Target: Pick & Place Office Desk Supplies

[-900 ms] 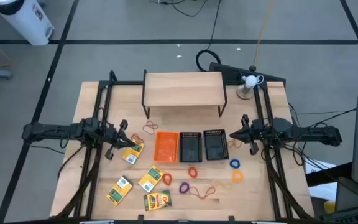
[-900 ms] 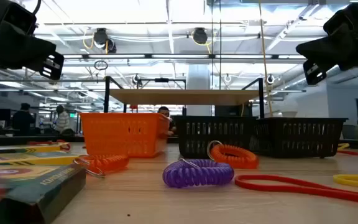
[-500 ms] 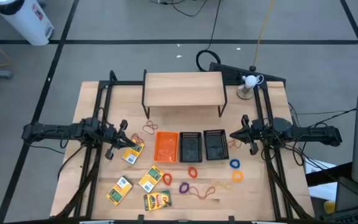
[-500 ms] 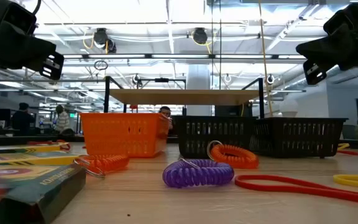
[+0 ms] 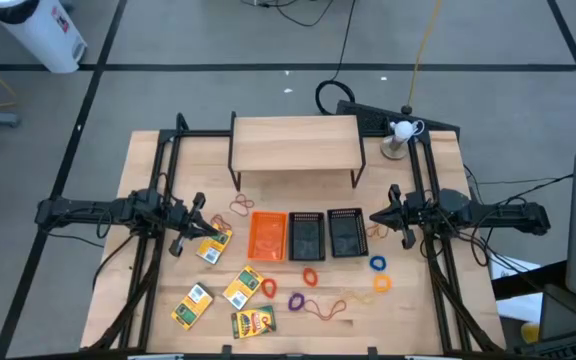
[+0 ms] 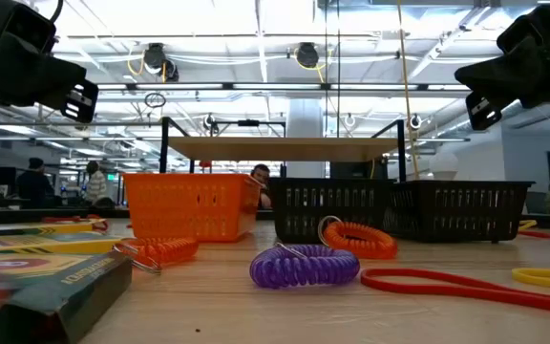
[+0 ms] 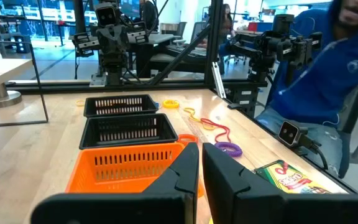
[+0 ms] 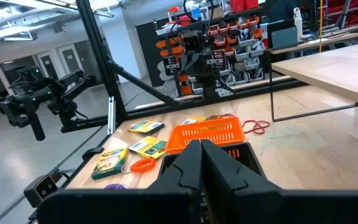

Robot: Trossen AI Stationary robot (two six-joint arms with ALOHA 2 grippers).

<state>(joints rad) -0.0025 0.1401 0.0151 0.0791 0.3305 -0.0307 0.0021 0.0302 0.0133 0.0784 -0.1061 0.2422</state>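
Observation:
Three small trays stand in a row mid-table: the orange tray (image 5: 268, 236) and two black mesh trays (image 5: 307, 236) (image 5: 345, 233). Several yellow-and-green crayon boxes (image 5: 242, 288) lie flat toward the near left. Coiled bands lie near them: orange (image 5: 311, 275), purple (image 5: 295, 300), blue (image 5: 377, 264), and a red loop (image 5: 323, 310). My left gripper (image 5: 193, 222) (image 7: 200, 163) hovers shut, left of the orange tray and above a crayon box (image 5: 213, 243). My right gripper (image 5: 388, 215) (image 8: 201, 152) hovers shut, right of the black trays. Both hang well above the table in the low view (image 6: 74, 96) (image 6: 475, 105).
A wooden shelf riser (image 5: 294, 145) stands behind the trays at the far side. A white lamp-like object (image 5: 400, 135) sits at the far right corner. Thin red bands (image 5: 241, 208) lie before the riser. Black frame rails run along both table sides. A person in blue (image 7: 328, 81) sits at the table's near side.

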